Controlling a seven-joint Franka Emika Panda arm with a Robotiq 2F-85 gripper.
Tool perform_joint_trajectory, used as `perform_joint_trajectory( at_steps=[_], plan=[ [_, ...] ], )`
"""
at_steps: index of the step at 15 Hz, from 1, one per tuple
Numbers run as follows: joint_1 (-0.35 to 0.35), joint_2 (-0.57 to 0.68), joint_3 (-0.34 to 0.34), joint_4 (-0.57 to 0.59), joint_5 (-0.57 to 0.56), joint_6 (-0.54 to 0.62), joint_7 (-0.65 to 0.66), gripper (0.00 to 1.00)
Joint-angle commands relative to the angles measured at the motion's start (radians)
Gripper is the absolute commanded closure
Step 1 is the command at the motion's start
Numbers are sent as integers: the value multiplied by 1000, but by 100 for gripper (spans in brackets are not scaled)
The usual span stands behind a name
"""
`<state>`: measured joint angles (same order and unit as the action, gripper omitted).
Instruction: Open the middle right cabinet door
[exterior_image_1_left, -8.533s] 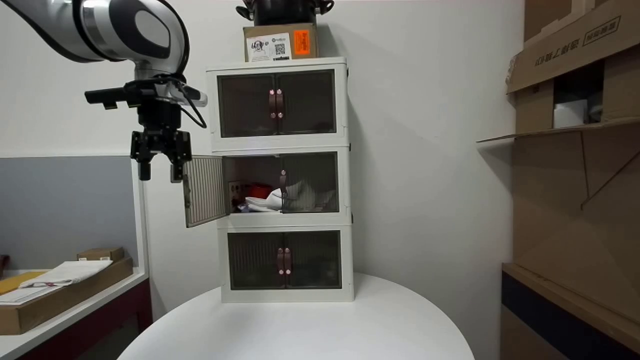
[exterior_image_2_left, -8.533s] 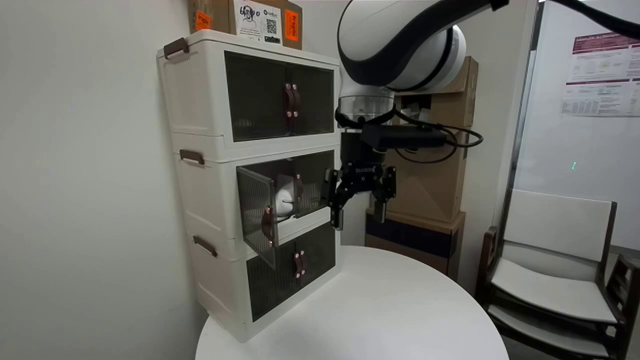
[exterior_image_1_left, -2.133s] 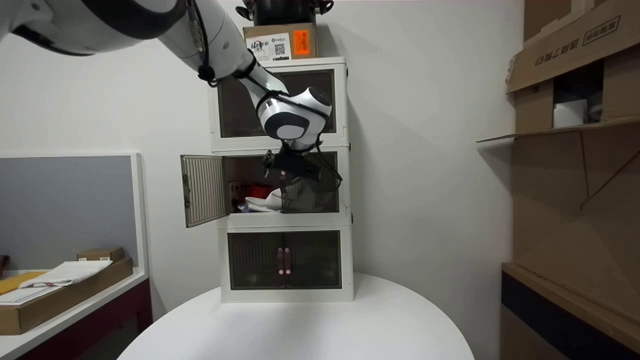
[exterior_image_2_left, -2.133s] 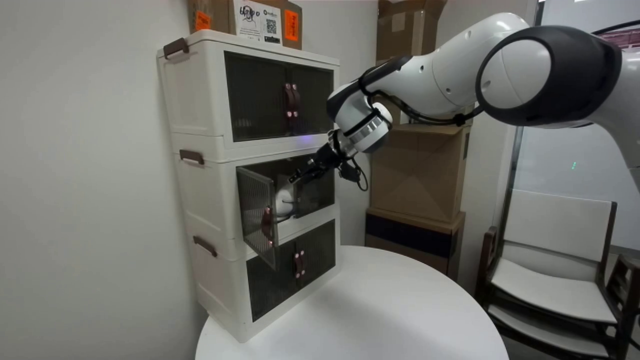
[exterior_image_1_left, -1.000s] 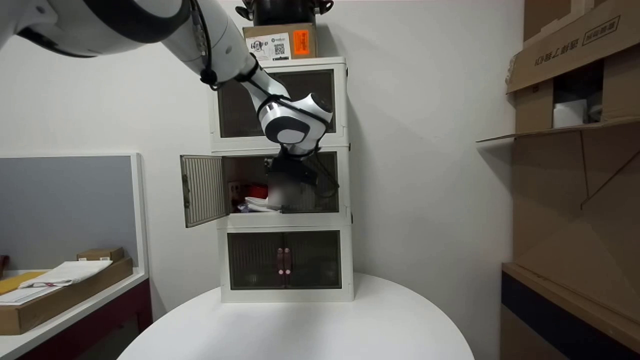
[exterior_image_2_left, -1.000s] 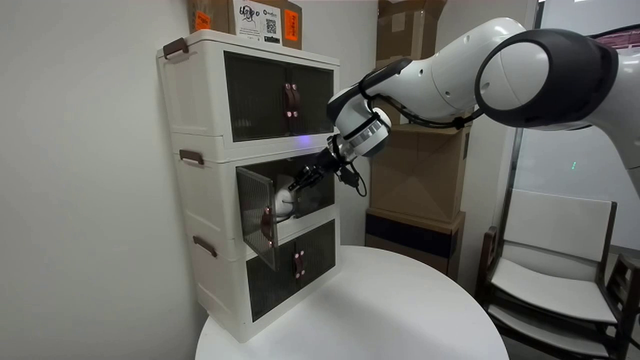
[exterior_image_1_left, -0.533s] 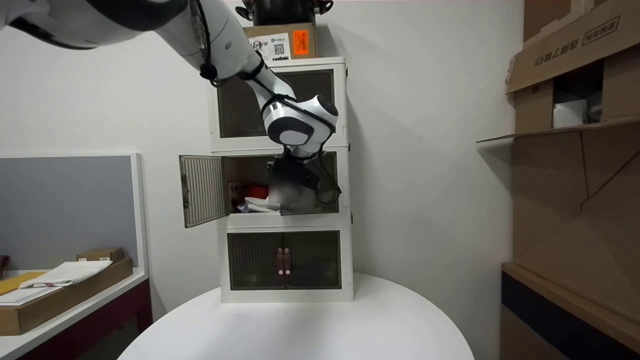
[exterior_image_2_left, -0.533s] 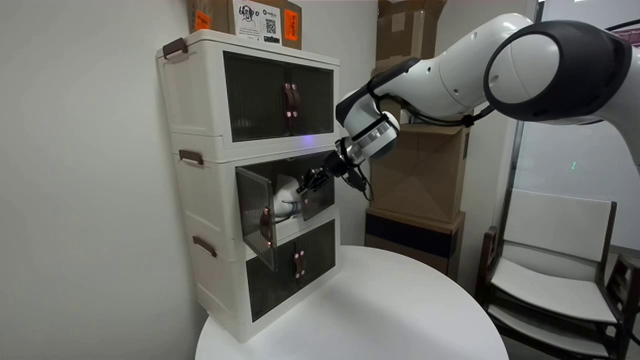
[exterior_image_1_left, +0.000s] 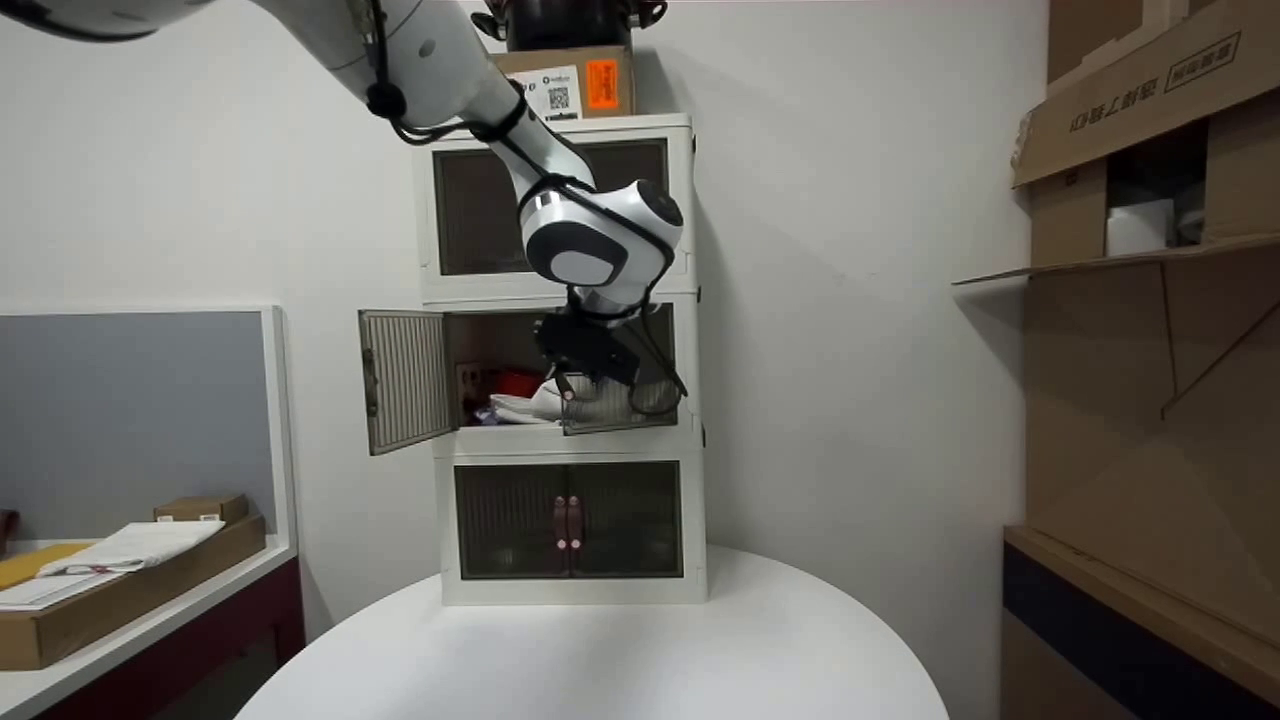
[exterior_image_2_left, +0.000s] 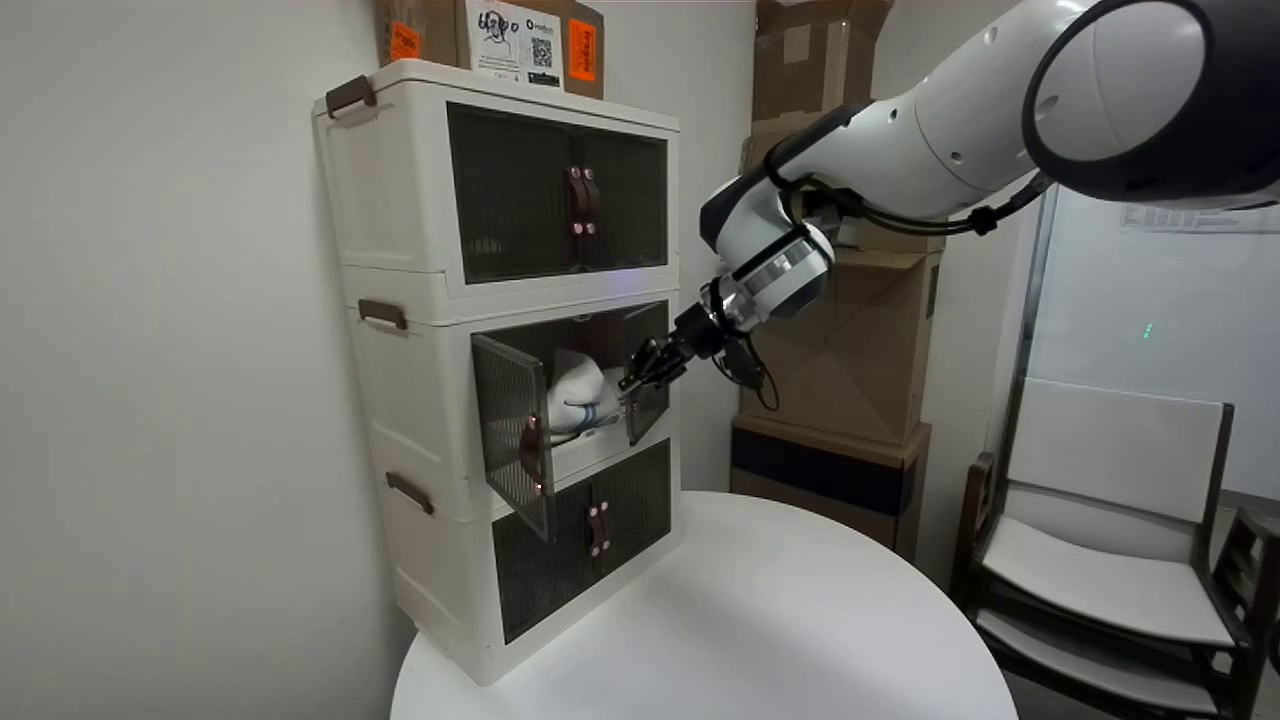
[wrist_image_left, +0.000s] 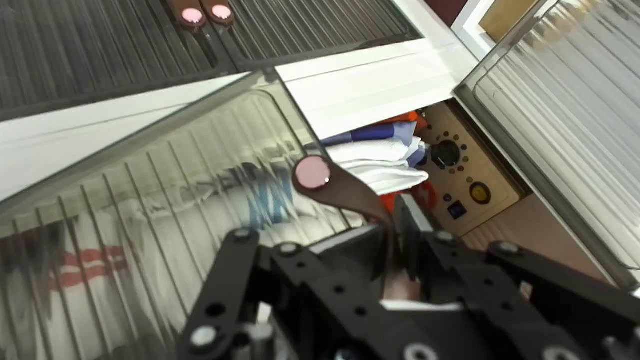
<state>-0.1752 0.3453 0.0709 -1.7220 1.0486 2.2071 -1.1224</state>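
Observation:
The middle right cabinet door (exterior_image_1_left: 612, 408) is a smoky ribbed clear panel, standing ajar with its free edge swung out from the white cabinet (exterior_image_2_left: 420, 400). In the wrist view that door panel (wrist_image_left: 165, 210) fills the left, and its brown strap handle (wrist_image_left: 345, 187) with a pink stud runs between my fingers. My gripper (wrist_image_left: 391, 219) is shut on this handle, the strap pinched near the fingertips. In an exterior view my gripper (exterior_image_2_left: 630, 384) is at the door's free edge. The arm's wrist hides the door's upper part in an exterior view.
The twin left door (exterior_image_2_left: 515, 430) stands wide open, pointing outward. White cloth (exterior_image_2_left: 580, 395) and a red item (exterior_image_1_left: 518, 382) lie inside the middle tier. Below is a closed dark door pair (exterior_image_1_left: 512, 520). The cabinet stands on a round white table (exterior_image_2_left: 760, 600). Cardboard boxes (exterior_image_2_left: 830, 340) stand behind the arm.
My gripper has closed on the handle and drawn back from the cabinet. The middle right door, closed a second ago, has swung partly outward with it, showing more of the white cloth.

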Motion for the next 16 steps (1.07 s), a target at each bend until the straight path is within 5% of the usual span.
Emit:
perform_joint_trajectory(
  at_steps=[1,8,16],
  plan=[
    [23,-94,-28,-128,9,9,-35,57],
    [45,-142,-48,-168,-10,31,-65,4],
    [61,-180,-71,-208,-21,84,13,0]
  ],
)
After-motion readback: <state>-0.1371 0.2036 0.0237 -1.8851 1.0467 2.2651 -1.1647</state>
